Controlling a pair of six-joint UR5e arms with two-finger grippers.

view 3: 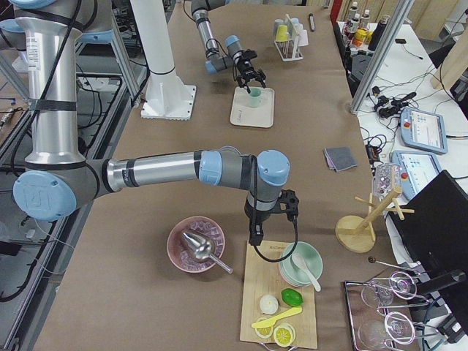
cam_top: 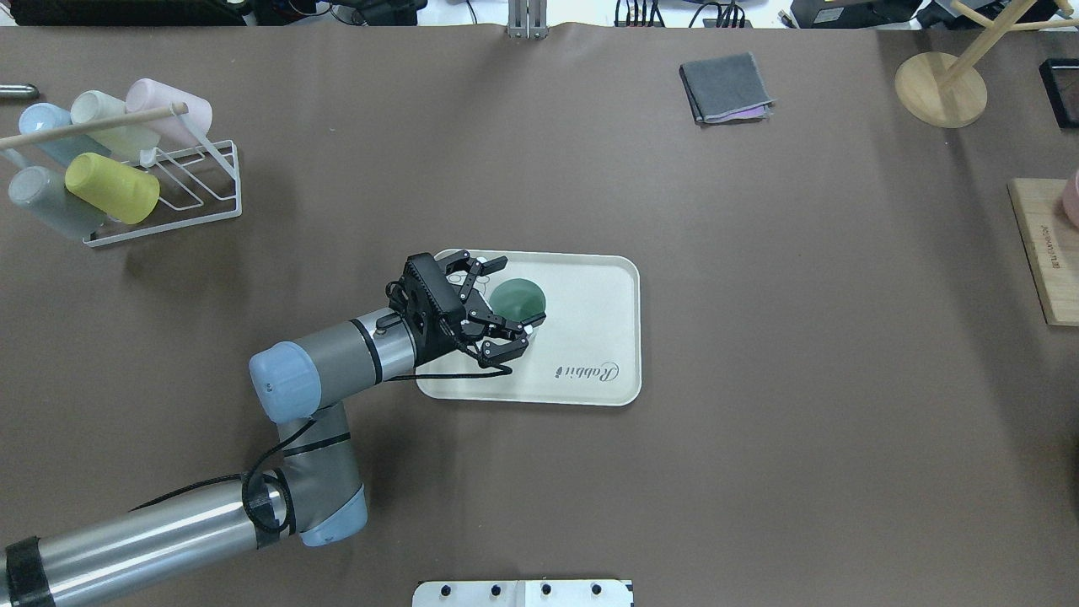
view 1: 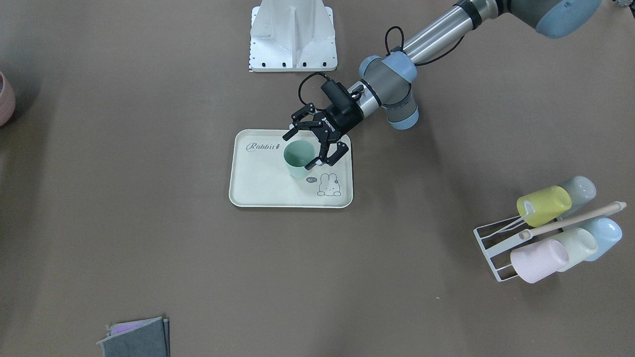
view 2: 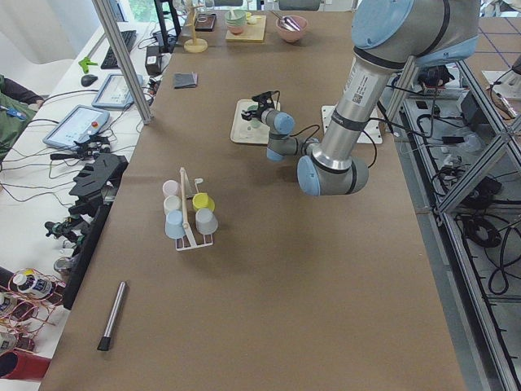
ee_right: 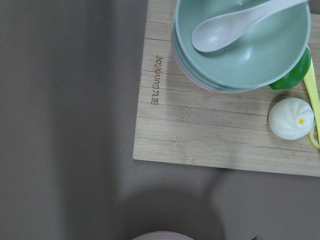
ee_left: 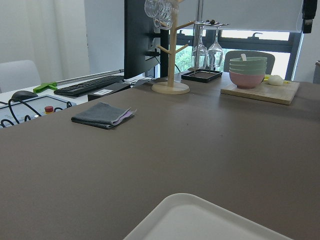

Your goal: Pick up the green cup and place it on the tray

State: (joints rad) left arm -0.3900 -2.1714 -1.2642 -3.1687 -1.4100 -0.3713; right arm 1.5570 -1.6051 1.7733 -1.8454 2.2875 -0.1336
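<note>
The green cup stands upright on the cream "Rabbit" tray, on the half nearer the left arm. My left gripper is open, with one finger on either side of the cup's rim and a small gap to each. The overhead view shows the same: the cup on the tray, the left gripper around it. The left wrist view shows a tray corner. My right gripper hangs over a wooden board far off; it is open.
A white wire rack holds several cups, among them a yellow-green one, at the far left. A folded grey cloth, a wooden stand and a wooden board lie to the right. The robot's base is below the tray in the overhead view.
</note>
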